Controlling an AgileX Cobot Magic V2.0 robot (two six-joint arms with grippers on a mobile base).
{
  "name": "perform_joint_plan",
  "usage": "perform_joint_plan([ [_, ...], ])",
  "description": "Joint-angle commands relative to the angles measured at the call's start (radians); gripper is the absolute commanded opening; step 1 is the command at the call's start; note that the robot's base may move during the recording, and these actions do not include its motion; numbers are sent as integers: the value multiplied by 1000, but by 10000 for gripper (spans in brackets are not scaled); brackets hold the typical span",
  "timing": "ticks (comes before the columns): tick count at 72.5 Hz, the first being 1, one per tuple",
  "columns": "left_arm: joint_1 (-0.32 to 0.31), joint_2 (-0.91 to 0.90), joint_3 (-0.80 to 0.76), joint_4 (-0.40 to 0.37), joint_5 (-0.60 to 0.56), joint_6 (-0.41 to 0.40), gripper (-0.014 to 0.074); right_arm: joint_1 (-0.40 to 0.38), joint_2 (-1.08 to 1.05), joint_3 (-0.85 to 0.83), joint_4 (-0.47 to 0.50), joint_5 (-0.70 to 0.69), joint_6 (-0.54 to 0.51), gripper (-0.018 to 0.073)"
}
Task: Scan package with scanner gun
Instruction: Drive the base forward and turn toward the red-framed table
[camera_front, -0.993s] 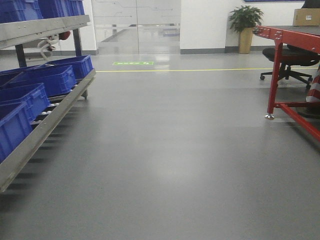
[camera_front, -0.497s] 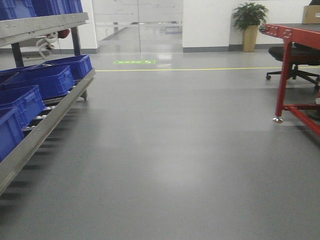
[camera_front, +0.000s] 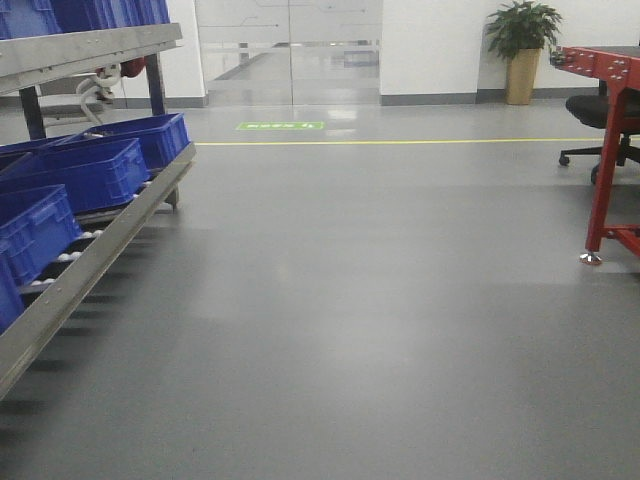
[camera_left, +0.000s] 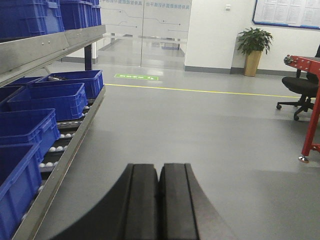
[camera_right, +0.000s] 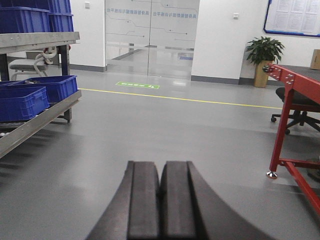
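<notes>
Neither the package nor the scanner gun shows in any view. In the left wrist view my left gripper (camera_left: 160, 167) is shut, its two black pads pressed together with nothing between them, held above bare grey floor. The right wrist view has my right gripper (camera_right: 160, 165) shut the same way, empty, over the floor. The front view holds neither gripper.
A metal roller rack (camera_front: 95, 255) with blue bins (camera_front: 85, 170) runs along the left. A red-framed table (camera_front: 610, 150) stands at the right, with a black office chair (camera_front: 600, 125) behind it. On that table a tan box (camera_right: 315, 59) is cut by the frame edge. A potted plant (camera_front: 522, 45) and glass doors (camera_front: 290, 50) stand ahead.
The front view has swung left: the red table, chair and plant slid to the right, and the tan box on the table left the frame. The rack shifted slightly right.
</notes>
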Motion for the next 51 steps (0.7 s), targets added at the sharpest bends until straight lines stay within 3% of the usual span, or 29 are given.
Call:
perform_joint_plan([
  [1, -3, -4, -2, 1, -20, -4, -111, -3, -3, 0, -5, -23, -1, -168],
  [51, -3, -4, -2, 1, -20, -4, -111, -3, -3, 0, -5, -23, -1, -168],
])
